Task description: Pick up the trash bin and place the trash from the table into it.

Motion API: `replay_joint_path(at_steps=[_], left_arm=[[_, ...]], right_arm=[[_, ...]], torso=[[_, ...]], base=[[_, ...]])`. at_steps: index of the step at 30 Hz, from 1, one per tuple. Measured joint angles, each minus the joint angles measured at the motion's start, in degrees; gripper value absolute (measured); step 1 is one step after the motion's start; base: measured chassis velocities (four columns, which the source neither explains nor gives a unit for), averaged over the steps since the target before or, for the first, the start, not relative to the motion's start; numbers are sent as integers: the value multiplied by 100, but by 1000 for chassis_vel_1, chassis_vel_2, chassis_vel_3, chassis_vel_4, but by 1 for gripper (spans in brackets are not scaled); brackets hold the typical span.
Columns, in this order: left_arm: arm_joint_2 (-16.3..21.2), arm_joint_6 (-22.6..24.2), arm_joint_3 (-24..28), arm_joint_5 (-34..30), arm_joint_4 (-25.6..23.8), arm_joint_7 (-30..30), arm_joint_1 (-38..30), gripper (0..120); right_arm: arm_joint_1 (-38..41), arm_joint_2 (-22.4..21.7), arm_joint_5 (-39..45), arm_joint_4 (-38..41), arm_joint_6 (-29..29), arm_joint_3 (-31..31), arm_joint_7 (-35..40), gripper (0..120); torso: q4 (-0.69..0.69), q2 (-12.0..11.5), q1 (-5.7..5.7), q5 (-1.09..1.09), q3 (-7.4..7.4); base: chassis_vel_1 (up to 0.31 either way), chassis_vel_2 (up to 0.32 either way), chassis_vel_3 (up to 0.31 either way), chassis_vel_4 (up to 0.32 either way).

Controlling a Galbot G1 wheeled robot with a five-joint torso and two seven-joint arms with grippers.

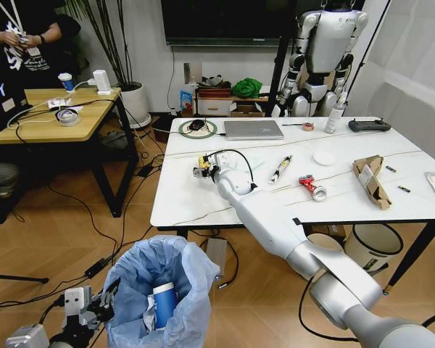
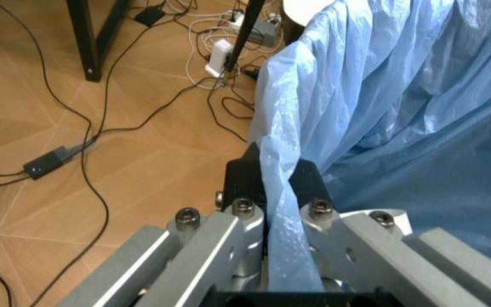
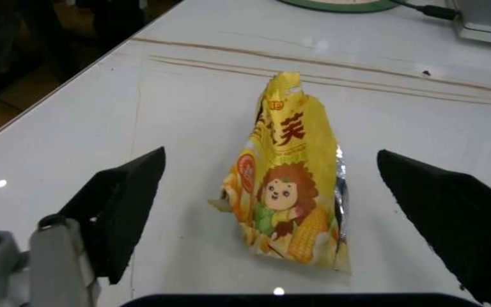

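The right arm stretches from the 5 o'clock corner of the head view up toward 11 o'clock, wrist bent down. The right gripper (image 3: 284, 192) hangs low with its fingers (image 3: 122, 204) spread wide. The left gripper (image 2: 275, 192) sits at 7 o'clock, its fingers (image 2: 243, 185) pinched together.

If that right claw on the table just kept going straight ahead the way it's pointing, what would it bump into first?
Most likely the yellow wrapper. The right gripper is open, and the wrapper lies on the table between its fingers, just ahead. How much gap remains is hard to judge. The left gripper holds the trash bin by its bag.
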Motion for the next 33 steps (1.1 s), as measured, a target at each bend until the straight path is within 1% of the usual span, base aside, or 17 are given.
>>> replay_joint_path(at_steps=[1,2,4,6,7,13,15,16,17,18,20,21,22,24,29,33], left_arm=[[3,-2,0,-15,2,-2,-5,0],[5,-3,0,-22,4,-3,-9,0],[11,-7,0,-35,16,-5,-16,0],[21,-9,-3,-45,23,-6,-18,0],[21,-9,-3,-45,23,-6,-18,0],[58,-12,-13,-81,60,-12,-56,0],[60,-12,-13,-83,66,-12,-63,0],[64,-12,-13,-86,74,-15,-75,0],[66,-12,-13,-87,77,-15,-80,0],[69,-12,-13,-90,81,-16,-87,0],[72,-12,-10,-95,86,-17,-97,0],[73,-12,-5,-101,92,-18,-108,0],[73,-12,-5,-101,92,-18,-108,0],[73,-12,8,-104,115,-20,-134,0],[76,-11,17,-107,136,-25,-161,0],[75,2,66,-115,143,-84,-203,0]], right_arm=[[13,33,-17,-63,30,1,-27,86],[25,62,-37,-131,45,2,-42,83],[43,134,-79,-308,87,4,-60,72],[48,161,-93,-393,99,11,-63,66],[48,161,-93,-393,99,11,-63,66],[55,135,-137,-523,158,20,-102,39],[56,125,-138,-523,163,20,-103,37],[56,107,-139,-522,165,20,-103,33],[56,101,-139,-521,166,19,-103,30],[55,92,-139,-518,167,15,-103,24],[56,76,-139,-509,171,5,-104,19],[55,64,-139,-500,172,-2,-105,11],[55,64,-139,-500,172,-2,-105,11],[56,43,-139,-478,173,-20,-107,1],[55,-30,-124,-339,197,-56,-113,0],[-5,-298,68,87,279,-76,-179,0]], torso=[[1,0,0,0,0],[1,0,0,0,0],[0,0,0,0,0],[1,0,0,0,0],[1,0,0,0,0],[0,0,0,1,0],[1,0,0,1,0],[1,0,0,1,0],[0,0,0,1,0],[0,0,0,1,0],[0,0,0,1,0],[0,0,0,1,0],[0,0,0,1,0],[0,0,0,1,0],[1,0,0,1,0],[2,0,0,1,0]], base=[[0,0,0,0],[0,0,0,0],[0,0,0,0],[0,0,0,0],[0,0,0,0],[0,0,0,0],[0,0,0,0],[0,0,0,0],[0,0,0,0],[0,0,0,0],[0,0,0,0],[0,0,0,0],[0,0,0,0],[0,0,0,0],[0,0,0,0],[0,0,0,0]])
